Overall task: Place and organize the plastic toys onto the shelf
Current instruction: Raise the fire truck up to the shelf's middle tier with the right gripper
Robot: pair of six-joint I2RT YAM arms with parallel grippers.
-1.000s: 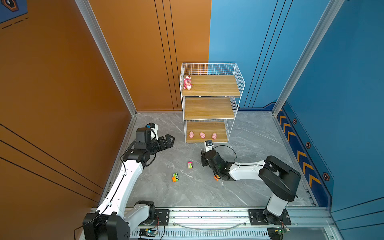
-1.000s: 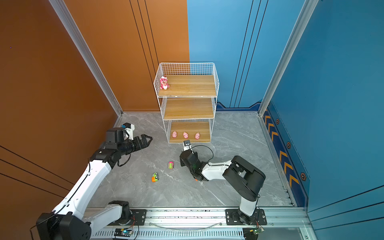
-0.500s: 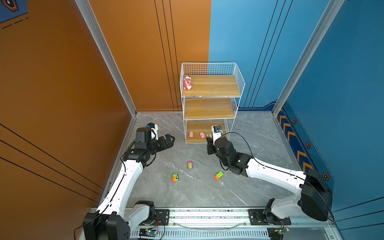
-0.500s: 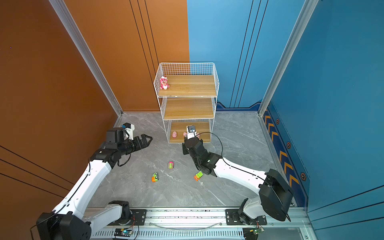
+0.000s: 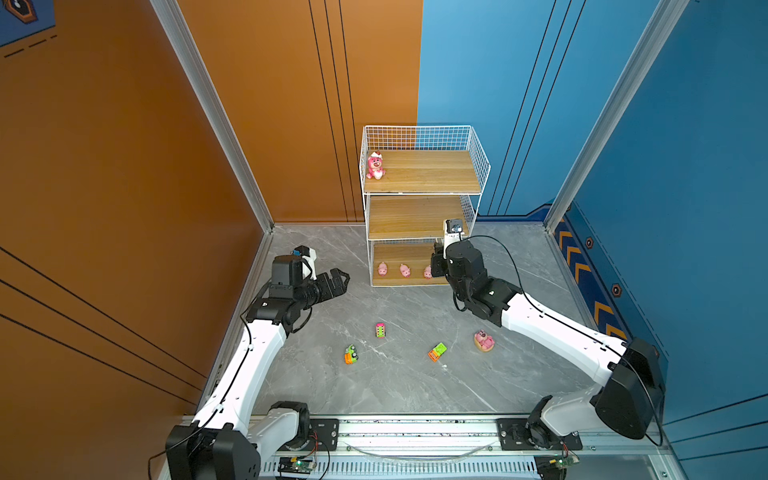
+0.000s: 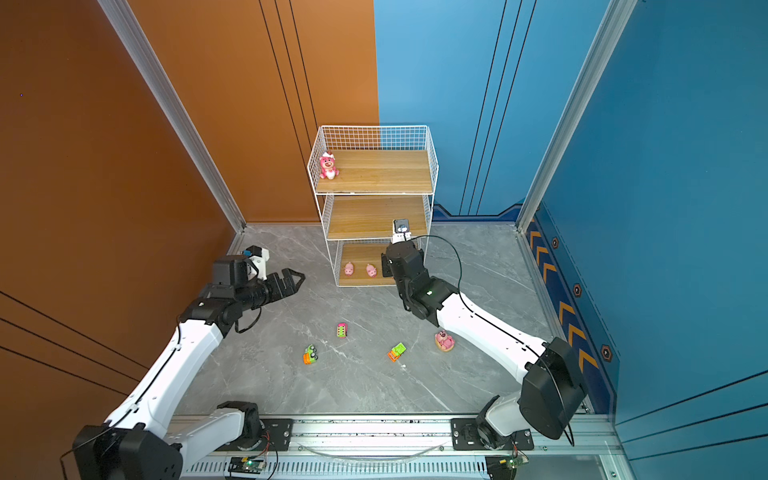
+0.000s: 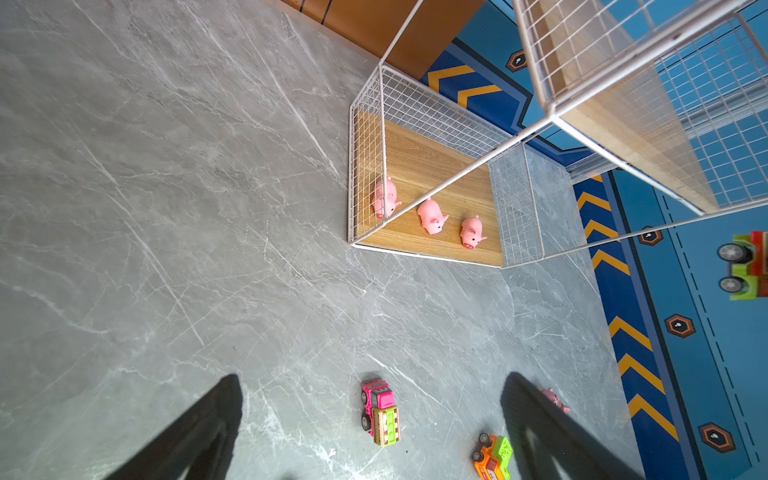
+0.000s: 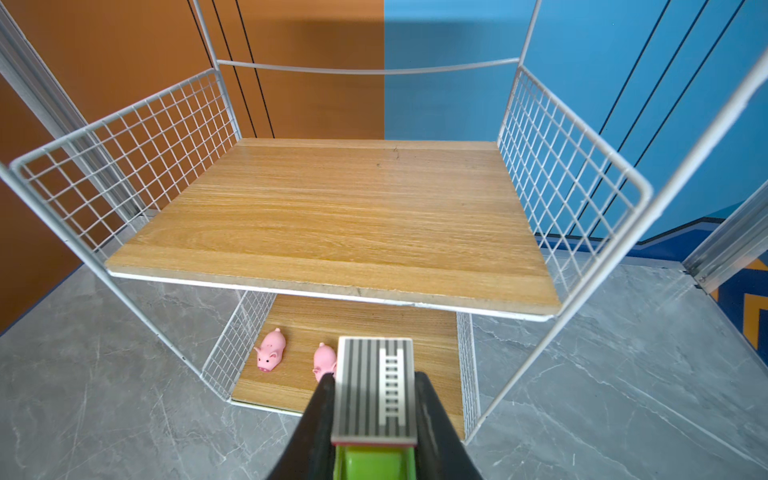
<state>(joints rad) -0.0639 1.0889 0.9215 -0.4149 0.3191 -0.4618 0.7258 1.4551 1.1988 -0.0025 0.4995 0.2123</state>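
The white wire shelf (image 5: 422,193) has three wooden boards. The left gripper (image 5: 337,279) hovers spread wide and empty. The right gripper (image 8: 375,377) pinches a green truck (image 8: 374,411) with a grey striped, laddered roof in front of the shelf. A pink bear (image 5: 375,165) sits on the top board — a second bear (image 5: 484,340) lies on the floor (image 5: 415,386) near three bright vehicles (image 5: 380,330). On the bottom board stand three pink pigs (image 7: 432,216).

Floor (image 5: 395,390): grey marble-look slab with pale veins.
Orange wall (image 5: 104,166): along the floor's left edge and half its far edge, thin dark lines.
Blue wall (image 5: 478,83): the remaining far edge and the right.
Posts (image 5: 216,116): silver metal, rising from both far corners.
Skirting (image 5: 601,309): yellow chevrons, right edge.
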